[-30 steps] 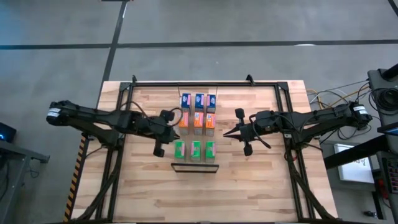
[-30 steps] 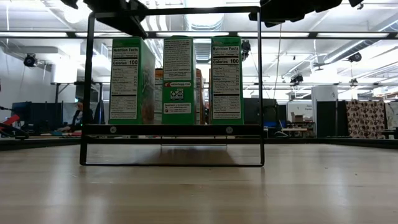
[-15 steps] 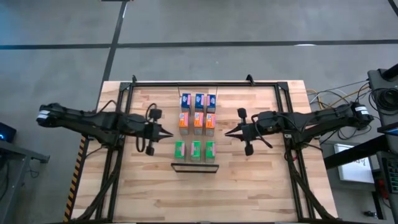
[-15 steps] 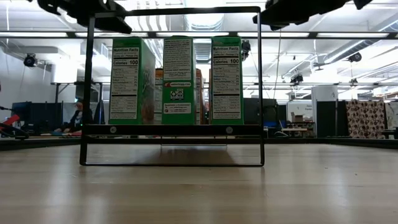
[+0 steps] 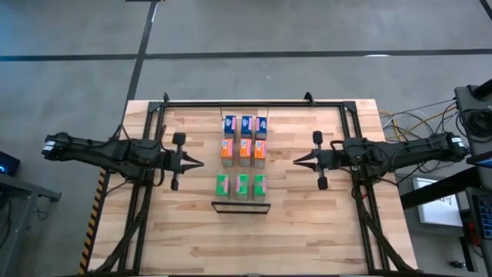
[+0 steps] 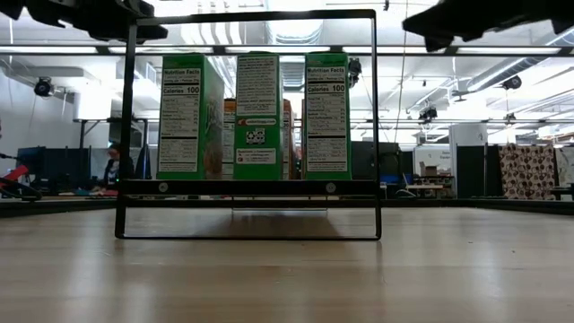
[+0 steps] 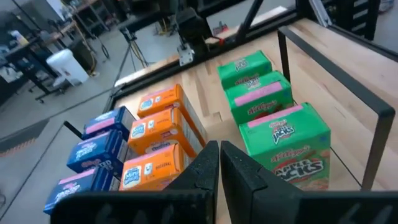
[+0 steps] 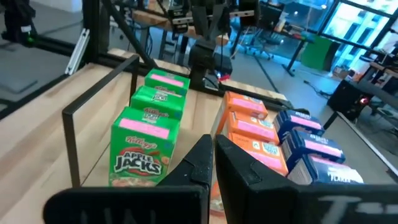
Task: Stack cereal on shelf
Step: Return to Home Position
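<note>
Cereal boxes stand upright in three rows of three on the shelf [image 5: 241, 171] at the table's middle. The blue row [image 5: 245, 125] is farthest, the orange row [image 5: 244, 150] is in the middle, and the green row [image 5: 241, 185] is nearest. A thin dark metal frame [image 6: 251, 187] rises at the shelf's near end. My left gripper [image 5: 201, 162] hovers shut to the left of the boxes, pointing at them [image 7: 219, 146]. My right gripper [image 5: 295, 161] hovers shut to their right, also pointing at them [image 8: 213, 140]. Neither holds anything.
A black rail [image 5: 238, 102] runs along the table's far edge. Bare planked tabletop [image 5: 246, 238] lies in front of the shelf. In the low view both arms show only at the upper corners. A person [image 6: 112, 166] sits in the room behind.
My left gripper has drawn back from beside the boxes toward the table's left edge and tipped up nearer to level. My right gripper has drawn back toward the table's right edge. Both stayed shut. The boxes have not moved.
</note>
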Motion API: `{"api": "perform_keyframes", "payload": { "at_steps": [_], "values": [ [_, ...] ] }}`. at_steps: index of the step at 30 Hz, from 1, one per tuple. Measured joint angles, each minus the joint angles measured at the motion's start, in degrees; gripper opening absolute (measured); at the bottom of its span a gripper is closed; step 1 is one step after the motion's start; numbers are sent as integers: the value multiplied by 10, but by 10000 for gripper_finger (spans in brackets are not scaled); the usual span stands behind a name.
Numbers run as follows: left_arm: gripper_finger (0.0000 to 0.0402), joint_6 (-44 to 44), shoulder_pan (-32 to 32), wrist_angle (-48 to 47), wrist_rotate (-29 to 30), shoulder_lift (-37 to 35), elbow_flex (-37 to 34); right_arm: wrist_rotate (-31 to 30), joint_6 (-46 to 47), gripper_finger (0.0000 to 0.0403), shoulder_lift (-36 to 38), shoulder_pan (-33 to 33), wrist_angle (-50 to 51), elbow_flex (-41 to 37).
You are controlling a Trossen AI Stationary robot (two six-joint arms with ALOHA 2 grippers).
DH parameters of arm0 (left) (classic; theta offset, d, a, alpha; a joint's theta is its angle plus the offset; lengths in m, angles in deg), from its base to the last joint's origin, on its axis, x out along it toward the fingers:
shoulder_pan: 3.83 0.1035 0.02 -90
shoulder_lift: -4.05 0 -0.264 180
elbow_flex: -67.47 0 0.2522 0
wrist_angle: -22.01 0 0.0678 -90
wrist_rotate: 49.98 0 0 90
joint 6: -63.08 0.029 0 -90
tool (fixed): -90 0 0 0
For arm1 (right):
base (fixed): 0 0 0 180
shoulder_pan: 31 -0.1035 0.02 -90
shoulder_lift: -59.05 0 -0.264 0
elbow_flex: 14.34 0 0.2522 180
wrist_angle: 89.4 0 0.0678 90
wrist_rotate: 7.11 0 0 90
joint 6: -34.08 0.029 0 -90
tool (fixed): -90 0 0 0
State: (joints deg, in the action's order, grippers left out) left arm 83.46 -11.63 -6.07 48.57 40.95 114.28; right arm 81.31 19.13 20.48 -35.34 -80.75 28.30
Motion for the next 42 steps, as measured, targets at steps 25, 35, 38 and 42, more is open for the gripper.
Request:
{"api": "perform_keyframes", "payload": {
  "at_steps": [25, 35, 38, 42],
  "values": [
    [0, -14, 2, 19, 65, -231, -119, -32, 14, 8, 259, 0, -27, -173],
    [0, -23, 2, 30, 76, -302, -162, -51, 10, 9, 340, 0, -25, -214],
    [0, -26, 2, 38, 76, -323, -176, -61, 7, 8, 360, 0, -19, -224],
    [0, -35, 2, 44, 100, -355, -196, -66, 7, 8, 381, 0, -6, -232]
  ]
}}
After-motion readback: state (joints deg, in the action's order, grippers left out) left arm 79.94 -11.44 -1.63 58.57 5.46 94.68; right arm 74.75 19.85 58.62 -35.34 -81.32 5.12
